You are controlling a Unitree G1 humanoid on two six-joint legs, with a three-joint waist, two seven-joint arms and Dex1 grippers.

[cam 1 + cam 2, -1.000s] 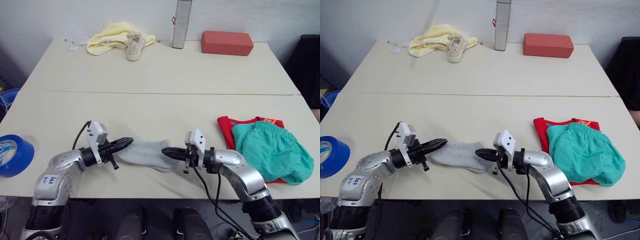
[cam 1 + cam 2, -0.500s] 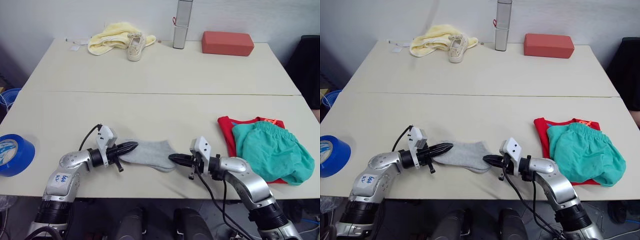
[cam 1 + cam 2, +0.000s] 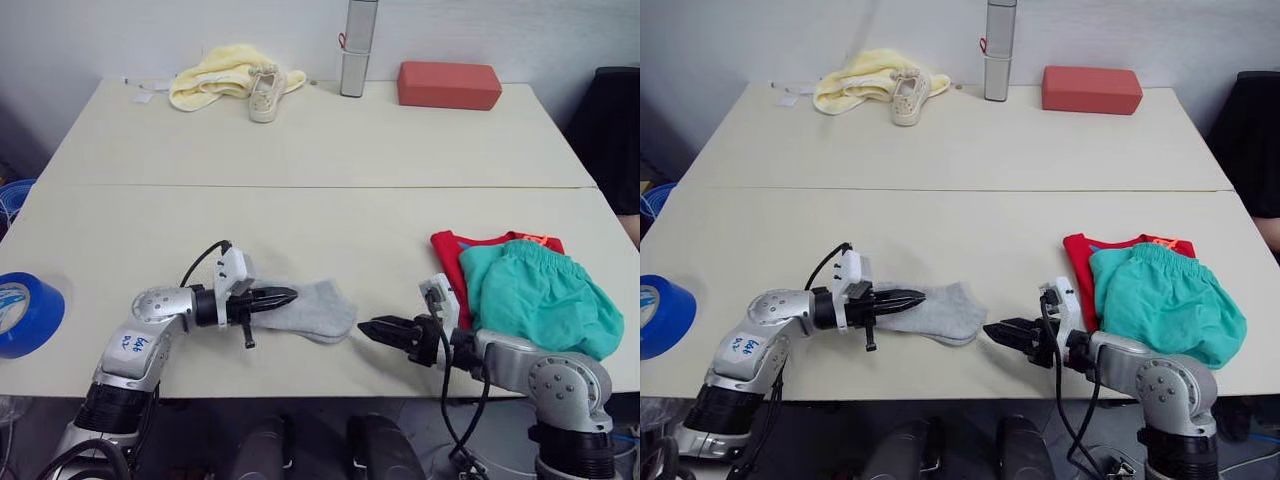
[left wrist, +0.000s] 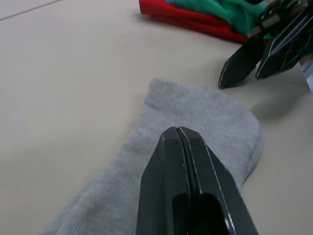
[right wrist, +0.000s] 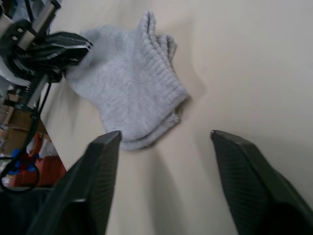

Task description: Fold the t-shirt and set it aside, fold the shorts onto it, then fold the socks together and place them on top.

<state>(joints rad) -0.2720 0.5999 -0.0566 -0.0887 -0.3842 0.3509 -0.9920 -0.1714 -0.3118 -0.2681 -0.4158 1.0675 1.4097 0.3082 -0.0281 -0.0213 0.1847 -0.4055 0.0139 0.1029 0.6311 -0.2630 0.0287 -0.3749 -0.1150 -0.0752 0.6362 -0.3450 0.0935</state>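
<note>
The light grey socks (image 3: 322, 308) lie in a layered heap near the table's front edge. My left gripper (image 3: 287, 295) reaches over them from the left, shut on nothing; the left wrist view has its closed fingertips (image 4: 178, 134) above the socks (image 4: 205, 112). My right gripper (image 3: 373, 328) is open just right of the socks' cuff end, apart from them, with the socks (image 5: 127, 83) ahead of its spread fingers. At the front right the teal shorts (image 3: 540, 295) rest on the folded red t-shirt (image 3: 447, 250).
A blue tape roll (image 3: 25, 310) sits at the table's front left edge. Along the back are a pale yellow cloth (image 3: 215, 75), a white shoe (image 3: 262, 93), a silver cylinder (image 3: 353, 50) and a red block (image 3: 448, 85).
My right gripper has let go of the socks, opened and drawn back to the right. My left gripper has moved right, its closed fingers passing over the socks.
</note>
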